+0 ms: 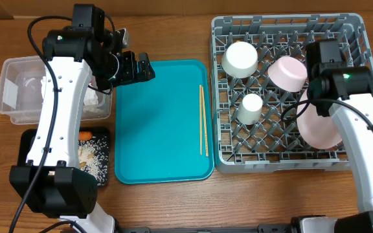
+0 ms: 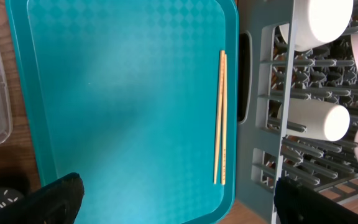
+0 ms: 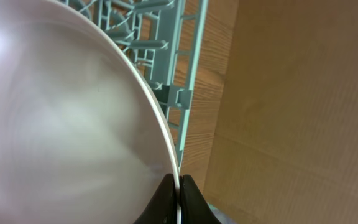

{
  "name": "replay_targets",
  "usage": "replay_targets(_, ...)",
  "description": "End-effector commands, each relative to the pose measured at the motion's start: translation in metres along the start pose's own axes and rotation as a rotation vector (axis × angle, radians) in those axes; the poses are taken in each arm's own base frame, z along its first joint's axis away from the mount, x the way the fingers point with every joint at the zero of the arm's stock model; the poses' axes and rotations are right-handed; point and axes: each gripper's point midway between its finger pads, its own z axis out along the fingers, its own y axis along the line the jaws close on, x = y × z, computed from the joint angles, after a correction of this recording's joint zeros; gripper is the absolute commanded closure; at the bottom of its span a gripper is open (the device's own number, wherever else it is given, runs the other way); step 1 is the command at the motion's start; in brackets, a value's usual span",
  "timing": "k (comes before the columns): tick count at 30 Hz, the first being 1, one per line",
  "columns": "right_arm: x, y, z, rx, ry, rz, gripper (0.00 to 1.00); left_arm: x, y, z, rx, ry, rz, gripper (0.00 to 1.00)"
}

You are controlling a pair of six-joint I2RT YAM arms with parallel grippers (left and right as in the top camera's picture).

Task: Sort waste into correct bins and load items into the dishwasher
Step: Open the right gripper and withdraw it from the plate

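A pale pink plate (image 1: 320, 128) stands on edge in the right half of the grey dishwasher rack (image 1: 282, 161). My right gripper (image 3: 179, 194) is shut on its rim, and the plate (image 3: 61, 124) fills the left part of the right wrist view. A white bowl (image 1: 239, 59), a pink bowl (image 1: 288, 72) and a small white cup (image 1: 251, 107) sit among the pegs. A pair of chopsticks (image 1: 202, 120) lies along the right side of the teal tray (image 1: 154, 123). My left gripper (image 1: 138, 68) hangs open over that tray's far left corner; the chopsticks (image 2: 221, 118) lie to the right of its spread fingers (image 2: 55, 200).
At the left, a clear tub (image 1: 8, 97) holds white napkins. In front of it a black tray (image 1: 105, 152) holds rice and a small carrot (image 1: 85, 134). Beyond the rack's right wall (image 3: 188, 81) there is bare wooden table.
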Motion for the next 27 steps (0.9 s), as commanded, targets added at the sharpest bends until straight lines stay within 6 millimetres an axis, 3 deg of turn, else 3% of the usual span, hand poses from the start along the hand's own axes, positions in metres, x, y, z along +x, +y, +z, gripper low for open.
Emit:
replay_targets(1,0.002,0.009,0.009,-0.007,0.014,-0.038,0.96,-0.005,-0.007,-0.01,0.005,-0.036,0.041,0.0)
replay_targets(3,0.0,0.01,0.011,-0.004,0.005,-0.045,0.8,-0.005,-0.007,-0.01,0.005,-0.036,0.041,0.0)
replay_targets(6,-0.007,-0.003,0.008,0.072,-0.014,-0.034,0.14,-0.005,-0.007,-0.01,0.005,-0.036,0.041,0.0)
replay_targets(8,-0.009,-0.018,0.002,0.173,-0.011,-0.017,0.01,-0.005,-0.007,-0.01,0.005,-0.036,0.041,0.0)
replay_targets(13,-0.019,-0.047,-0.021,0.359,-0.054,0.064,0.0,-0.004,-0.007,-0.01,0.005,-0.035,0.04,0.0)
replay_targets(21,-0.029,-0.052,-0.052,0.363,-0.175,0.131,0.0,-0.004,-0.007,-0.01,0.005,-0.036,0.041,0.0)
replay_targets(23,-0.029,-0.048,-0.053,0.332,-0.19,0.127,0.0,-0.004,-0.007,-0.01,0.005,-0.036,0.041,0.0)
replay_targets(27,-0.037,-0.018,-0.048,0.156,-0.244,0.074,0.0,-0.004,-0.007,-0.01,0.005,-0.036,0.041,0.0)
